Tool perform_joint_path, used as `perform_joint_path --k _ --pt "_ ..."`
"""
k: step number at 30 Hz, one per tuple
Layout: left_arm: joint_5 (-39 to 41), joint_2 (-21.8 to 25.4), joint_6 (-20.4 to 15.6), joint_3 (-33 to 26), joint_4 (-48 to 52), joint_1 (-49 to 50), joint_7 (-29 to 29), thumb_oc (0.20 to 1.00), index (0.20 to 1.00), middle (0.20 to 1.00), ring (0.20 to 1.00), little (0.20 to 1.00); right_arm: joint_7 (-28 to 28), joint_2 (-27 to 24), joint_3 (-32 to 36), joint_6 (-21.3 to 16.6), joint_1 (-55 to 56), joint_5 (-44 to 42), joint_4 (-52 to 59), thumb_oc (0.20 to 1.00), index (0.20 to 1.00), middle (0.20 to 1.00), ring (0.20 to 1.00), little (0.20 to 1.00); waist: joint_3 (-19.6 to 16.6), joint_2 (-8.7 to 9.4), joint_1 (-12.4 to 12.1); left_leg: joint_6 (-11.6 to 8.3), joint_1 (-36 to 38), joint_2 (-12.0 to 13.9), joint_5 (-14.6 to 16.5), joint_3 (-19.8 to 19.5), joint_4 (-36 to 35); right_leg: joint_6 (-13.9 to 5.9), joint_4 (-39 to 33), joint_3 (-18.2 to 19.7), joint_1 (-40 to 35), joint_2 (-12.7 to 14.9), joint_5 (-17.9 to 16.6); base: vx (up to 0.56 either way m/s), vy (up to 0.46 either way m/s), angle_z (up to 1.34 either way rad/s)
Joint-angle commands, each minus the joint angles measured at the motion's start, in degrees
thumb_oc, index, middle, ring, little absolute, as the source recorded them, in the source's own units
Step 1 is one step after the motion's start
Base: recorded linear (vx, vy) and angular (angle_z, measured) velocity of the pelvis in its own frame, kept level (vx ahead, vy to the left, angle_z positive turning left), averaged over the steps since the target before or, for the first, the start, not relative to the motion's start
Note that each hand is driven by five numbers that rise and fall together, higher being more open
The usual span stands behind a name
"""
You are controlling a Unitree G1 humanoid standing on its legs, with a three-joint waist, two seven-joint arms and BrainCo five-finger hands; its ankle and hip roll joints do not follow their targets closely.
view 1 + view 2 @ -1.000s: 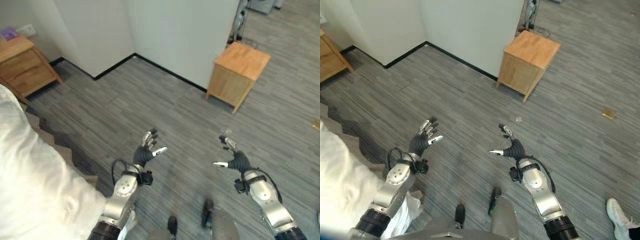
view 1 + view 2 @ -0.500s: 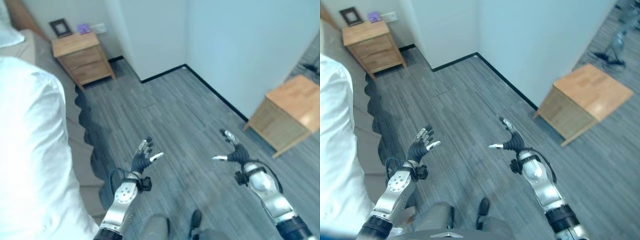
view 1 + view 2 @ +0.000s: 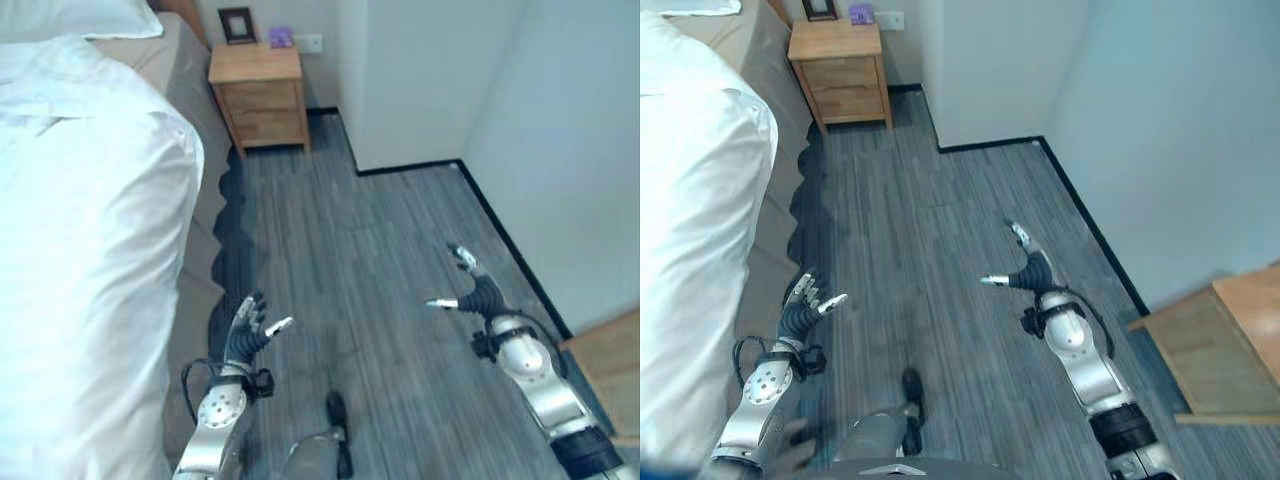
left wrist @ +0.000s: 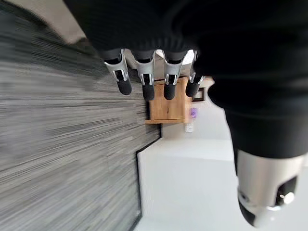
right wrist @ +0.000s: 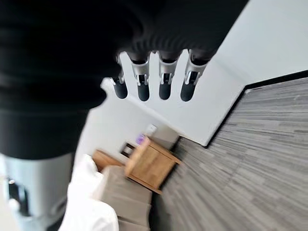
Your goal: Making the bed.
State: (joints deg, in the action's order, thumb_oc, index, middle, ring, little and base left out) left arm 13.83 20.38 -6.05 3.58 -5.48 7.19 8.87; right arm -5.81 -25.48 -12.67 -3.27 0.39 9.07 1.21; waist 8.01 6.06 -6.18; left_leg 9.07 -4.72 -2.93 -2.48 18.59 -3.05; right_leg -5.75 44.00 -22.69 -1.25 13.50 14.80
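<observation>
Both hands are up in front of me over the grey plank floor (image 3: 380, 260) and nothing is in either one. My left hand (image 3: 247, 328) has its fingers straight and fanned, thumb out to the side; my right hand (image 3: 470, 293) is spread too, thumb pointing inward. In the wrist views the fingers hang in a relaxed, straight row — no curl, no pinch.

The white duvet (image 3: 80, 250) lies just to the left of my left hand, heaped on the bed and drooping over the near edge above the beige bed skirt (image 3: 205, 265). Its long axis runs away from me, from beside my left hand toward the white pillow (image 3: 75, 22) at the head. Beyond my hands, at the far end of the floor strip, stands the small wooden nightstand (image 3: 262, 92) by the white wall (image 3: 420, 70).

I judge this to be the approach step — the bedding is not yet touched. Next I need to face the bed, reach left, and take the hanging duvet edge in both hands.
</observation>
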Motion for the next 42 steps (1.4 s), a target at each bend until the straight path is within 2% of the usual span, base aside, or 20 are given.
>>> perform_joint_path --k 1,4,9,13,16,18,20,22,25,26,28,29,30,31,32,34,36,39,41,42 --pt "-5.76 5.76 -4.45 -2.47 6.36 -4.74 3.63 1.0 1.0 1.0 1.0 1.0 -2.69 -0.27 6.19 -3.17 -3.89 4.05 0.79 1.0 1.0 1.0 1.0 1.0 1.51 -1.76 1.22 -4.67 3.53 3.75 4.28 -4.17 -1.95 -4.28 -17.37 7.29 2.82 0.15 -19.23 0.38 0.071 0.76" --pt "-6.45 6.13 -6.03 -3.8 8.31 -5.56 4.05 1.0 1.0 1.0 1.0 1.0 -4.98 -2.92 8.92 -3.36 -2.63 10.1 1.09 1.0 1.0 1.0 1.0 1.0 2.41 -3.05 4.01 -6.0 7.29 4.5 6.92 -7.03 -1.95 -2.6 -25.33 6.16 7.39 -1.7 -13.98 0.44 -0.042 1.33" --pt "-6.34 6.08 -6.77 -4.96 7.93 -7.18 4.12 1.0 1.0 1.0 1.0 1.0 -6.1 -3.91 10.52 -2.49 -2.37 11.42 -0.12 1.0 1.0 1.0 1.0 1.0 2.19 -2.92 7.13 -9.09 14.02 6.05 11.44 -10.75 -1.95 -4.72 -49.0 9.16 13.59 -4.5 -20.78 0.58 -0.157 0.65" --pt "-7.45 5.42 -6.79 -4.67 5.83 -7.24 3.79 1.0 1.0 1.0 1.0 1.0 -4.44 -4.78 9.63 -2.34 -1.92 12.85 0.62 1.0 1.0 1.0 1.0 1.0 0.95 -2.8 8.72 -10.46 21.52 8.14 16.2 -13.7 -1.95 -5.5 -48.91 12.21 14.43 -4.13 -21.89 0.59 -0.199 0.85" --pt "-6.49 3.53 -6.4 -4.54 5.47 -5.04 3.17 1.0 1.0 1.0 1.0 1.0 -3.52 -5.06 8.11 -2.61 -2.32 12.41 -0.08 1.0 1.0 1.0 1.0 1.0 0.06 -4.14 9.2 -12.35 20.16 11.69 11.75 -14.08 12.05 -3.12 -48.13 13.06 9.21 -6.49 -21.94 0.56 -0.266 0.65" --pt "-4.38 2.43 -5.71 -4.68 6.01 -3.65 2.18 1.0 1.0 1.0 1.0 1.0 -3.31 -5.55 6.73 -2.97 -2.77 11.92 -0.5 1.0 1.0 1.0 1.0 1.0 0.61 -3.8 8.25 -12.68 11.01 13.51 3.36 -15.78 32.68 0.94 -48.84 12.36 4.66 -8.41 -19.81 0.41 -0.375 -0.05" --pt "-3.14 2.17 -5.59 -4.09 6.29 -3.04 1.6 1.0 1.0 1.0 1.0 1.0 -3.71 -6.02 6.26 -3.34 -3.88 9.71 -0.22 1.0 1.0 1.0 1.0 1.0 2.59 -2.22 6.09 -10.77 2.36 12.62 2.76 -17.01 45.95 3.58 -49.0 12.34 0.6 -9.16 -17.16 0.34 -0.311 -0.37" --pt "-2.6 2.07 -5.58 -4.18 6.29 -2.9 1.45 1.0 1.0 1.0 1.0 1.0 -3.41 -6.2 6.23 -3.19 -4.32 9.51 -0.05 1.0 1.0 1.0 1.0 1.0 3.13 -1.73 5.41 -10.12 -0.81 11.94 4.35 -16.19 47.8 3.67 -49.0 12.31 -0.29 -9.02 -16.28 0.3 -0.104 -0.38" --pt "-2.85 0.94 -6.18 -3.16 7.87 -1.67 0.52 1.0 1.0 1.0 1.0 1.0 -3.4 -7.46 6.2 -3.98 -4.35 9.39 0.52 1.0 1.0 1.0 1.0 1.0 3.43 -1.81 2.87 -8.85 -5.86 8.04 8.46 -8.02 26.48 2.15 -49.0 12.32 -5.08 -8.78 -11.77 0.6 0.071 -0.42" --pt "-2.86 0.92 -6.18 -3.15 7.88 -1.68 0.52 1.0 1.0 1.0 1.0 1.0 -3.41 -7.48 6.21 -4.01 -4.36 9.38 0.51 1.0 1.0 1.0 1.0 1.0 3.35 -1.56 2.85 -8.71 -5.67 7.69 7.86 -7.82 25.69 2.1 -49.0 12.35 -4.9 -8.46 -11.92 0.32 0.069 -0.16" --pt "-3.46 1.41 -6.23 -2.79 8.1 -1.74 0.61 1.0 1.0 1.0 1.0 1.0 -3.8 -7.72 6.65 -4.25 -3.81 9.72 0.59 1.0 1.0 1.0 1.0 1.0 2.73 -2.9 3.93 -9.94 -6.81 8.61 4.8 2.28 16.32 2.15 -49.0 10.63 -8.42 -10.33 -7.83 0.36 0.065 0.15" --pt "-3.47 1.31 -6.17 -2.74 8.15 -1.68 0.65 1.0 1.0 1.0 1.0 1.0 -3.84 -7.81 6.64 -4.31 -3.75 9.78 0.53 1.0 1.0 1.0 1.0 1.0 2.61 -2.8 3.92 -10.16 -6.2 8.27 5.0 2.39 15.55 2.15 -49.0 10.7 -8.65 -10.15 -7.33 0.41 0.075 0.53" --pt "-3.51 1.98 -6.11 -2.49 8.53 -2.41 0.65 1.0 1.0 1.0 1.0 1.0 -4.08 -8.19 7.1 -4.13 -3.52 10.65 0.44 1.0 1.0 1.0 1.0 1.0 2.06 -3.33 5.53 -9.95 -5.84 10.68 2.76 12.36 11.71 2.38 -49.0 8.08 -10.39 -11.47 -6.31 0.24 0.047 0.66" --pt "-3.48 1.95 -6.02 -2.46 8.56 -2.36 0.67 1.0 1.0 1.0 1.0 1.0 -4.14 -8.19 7.03 -4.14 -3.5 10.77 0.36 1.0 1.0 1.0 1.0 1.0 2.18 -3.17 5.39 -9.99 -4.81 10.05 2.4 12.63 10.27 2.25 -49.0 8.26 -10.74 -11.18 -6.11 0.66 0.234 1.03" --pt "-4.69 2.52 -5.56 -2.83 9.48 -1.56 0.5 1.0 1.0 1.0 1.0 1.0 -2.66 -7.81 6.4 -4.08 -3.05 13.28 0.78 1.0 1.0 1.0 1.0 1.0 0.27 -2.52 4.49 -6.18 -0.63 5.95 3.92 11.77 4.69 -0.32 -40.69 5.51 -11.48 -10.47 -7.88 0.48 0.208 0.82" --pt "-4.85 2.84 -5.69 -2.72 9.22 -1.77 0.87 1.0 1.0 1.0 1.0 1.0 -2.29 -7.21 6.08 -4.16 -3.06 13.75 0.63 1.0 1.0 1.0 1.0 1.0 0.43 -1.97 4.56 -4.95 1.35 4.4 4.67 11.0 3.15 -3.35 -32.62 3.98 -9.37 -8.53 -9.1 0.44 0.215 0.53" --pt "-5.53 3.55 -5.72 -2.68 8.45 -2.76 2.46 1.0 1.0 1.0 1.0 1.0 -1.8 -5.72 3.9 -3.81 -5.19 14.57 -0.38 1.0 1.0 1.0 1.0 1.0 1.13 -1.45 4.77 -2.65 4.5 2.58 6.87 9.85 2.54 -8.12 -19.48 2.77 -4.73 -3.27 -16.4 0.39 0.195 0.56" --pt "-6.02 4.94 -5.58 -4.04 8.11 -3.75 3.98 1.0 1.0 1.0 1.0 1.0 -2.19 -4.44 2.66 -4.01 -6.87 14.37 -0.13 1.0 1.0 1.0 1.0 1.0 1.84 -2.33 5.43 -1.47 10.01 2.21 8.19 6.47 -0.66 -8.12 -6.89 3.77 2.09 0.22 -18.77 0.35 0.113 0.75" --pt "-5.67 5.09 -5.75 -4.6 8.01 -3.92 4.3 1.0 1.0 1.0 1.0 1.0 -2.53 -4.23 2.43 -4.02 -7.17 14.06 -0.31 1.0 1.0 1.0 1.0 1.0 1.95 -2.33 5.8 -1.75 11.04 2.27 8.34 5.16 -1.49 -7.29 -7.8 3.0 2.96 1.78 -17.55 0.22 -0.044 0.92" --pt "-5.14 5.47 -6.16 -5.43 8.07 -3.83 4.5 1.0 1.0 1.0 1.0 1.0 -2.9 -3.84 2.47 -4.05 -7.42 13.21 -0.02 1.0 1.0 1.0 1.0 1.0 2.26 -2.52 6.13 -2.97 11.17 3.35 7.27 3.34 -1.62 -4.11 -14.97 2.95 4.77 1.97 -16.42 0.24 -0.193 1.8"
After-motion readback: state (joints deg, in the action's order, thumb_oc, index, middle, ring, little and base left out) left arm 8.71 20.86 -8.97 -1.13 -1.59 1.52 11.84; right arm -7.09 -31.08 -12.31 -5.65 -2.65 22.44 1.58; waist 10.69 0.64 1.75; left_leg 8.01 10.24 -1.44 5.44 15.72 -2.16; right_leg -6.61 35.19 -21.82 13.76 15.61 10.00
